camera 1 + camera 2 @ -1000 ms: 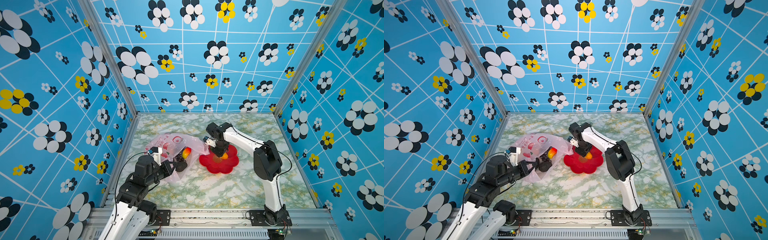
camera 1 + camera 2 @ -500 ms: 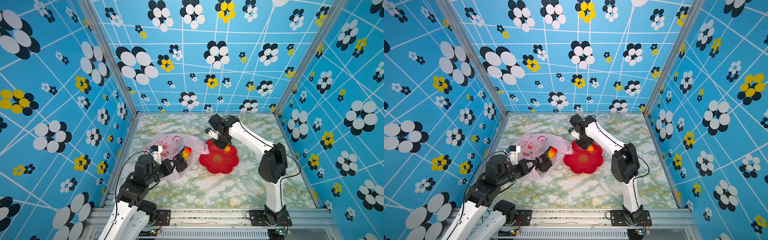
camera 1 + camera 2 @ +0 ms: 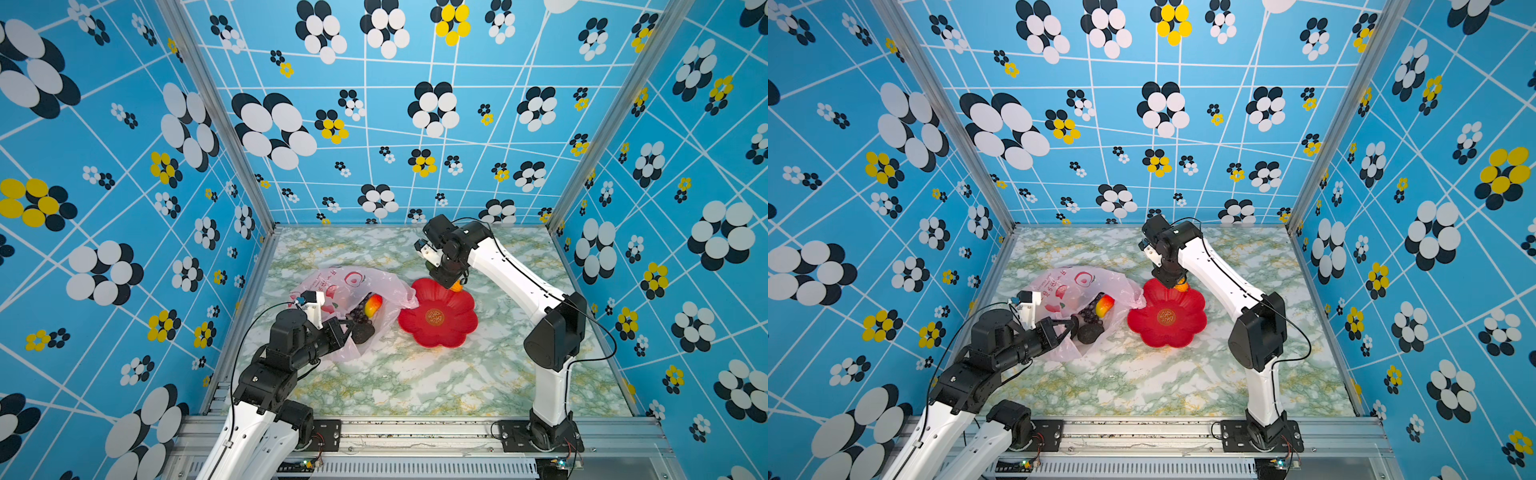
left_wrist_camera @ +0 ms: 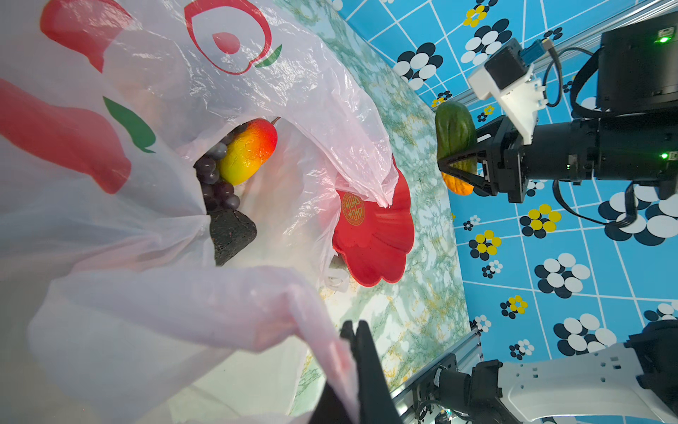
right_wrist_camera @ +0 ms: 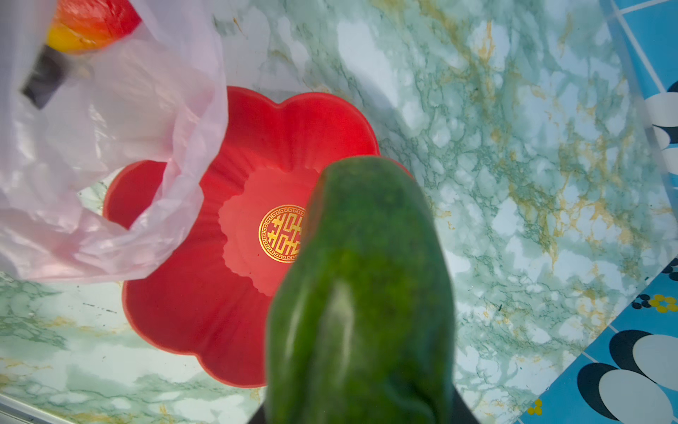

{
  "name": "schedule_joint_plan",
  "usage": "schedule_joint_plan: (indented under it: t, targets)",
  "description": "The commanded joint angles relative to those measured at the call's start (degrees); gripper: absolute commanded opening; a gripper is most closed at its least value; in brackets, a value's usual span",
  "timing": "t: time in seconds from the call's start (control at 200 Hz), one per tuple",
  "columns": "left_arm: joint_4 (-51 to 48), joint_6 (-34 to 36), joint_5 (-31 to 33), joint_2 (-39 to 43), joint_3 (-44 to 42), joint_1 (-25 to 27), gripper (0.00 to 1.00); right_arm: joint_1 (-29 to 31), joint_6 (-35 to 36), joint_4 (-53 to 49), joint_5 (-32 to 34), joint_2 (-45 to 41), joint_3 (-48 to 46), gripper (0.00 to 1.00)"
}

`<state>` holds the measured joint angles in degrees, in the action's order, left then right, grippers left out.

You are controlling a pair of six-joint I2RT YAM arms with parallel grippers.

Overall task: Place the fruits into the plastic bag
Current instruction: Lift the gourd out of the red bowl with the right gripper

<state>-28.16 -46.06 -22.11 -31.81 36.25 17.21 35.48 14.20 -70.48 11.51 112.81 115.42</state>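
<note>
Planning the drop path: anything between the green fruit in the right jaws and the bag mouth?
Nothing solid. The bag has a loose lip draped onto the red dish, between the green fruit and the mouth. Coming in from above looks clear.

Left claw (image 3: 1070, 324) low, clamped tight, right claw (image 4: 456, 156) raised, gripping.

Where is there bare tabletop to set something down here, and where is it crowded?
Widest bare table: the front, between the red dish and the front rail. Also behind the plastic bag toward the back wall, and beyond the right arm toward the side wall. Crowded: where bag, dish and left gripper meet; the bag's edge drapes over the dish rim.
</note>
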Motion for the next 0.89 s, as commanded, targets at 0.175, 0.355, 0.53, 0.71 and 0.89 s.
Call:
schedule_joint_plan:
  t: [0.175, 0.355, 0.53, 0.71, 0.89]
  targets:
    - [1.0, -0.9, -0.2, -0.2, -0.7, -0.1, 0.00, -0.3, -5.3, -0.2, -1.9, -4.2, 4.0, 0.16]
    - [0.8, -1.1, -0.4, -0.3, -0.7, -0.2, 0.00, -0.4, -9.3, 2.7, -5.4, -6.5, 5.1, 0.14]
    - [0.6, -1.3, -0.5, -0.1, -0.5, -0.2, 0.00, -0.5, -14.0, 6.7, -9.6, -8.9, 5.3, 0.14]
    - [0.5, -1.4, -0.7, -0.1, -0.3, -0.2, 0.00, -0.6, -18.8, 10.3, -13.6, -11.5, 5.3, 0.14]
    - [-0.1, -1.4, -0.7, 0.2, 0.4, -0.2, 0.00, -1.0, -26.5, 14.6, -18.2, -13.8, 4.2, 0.14]
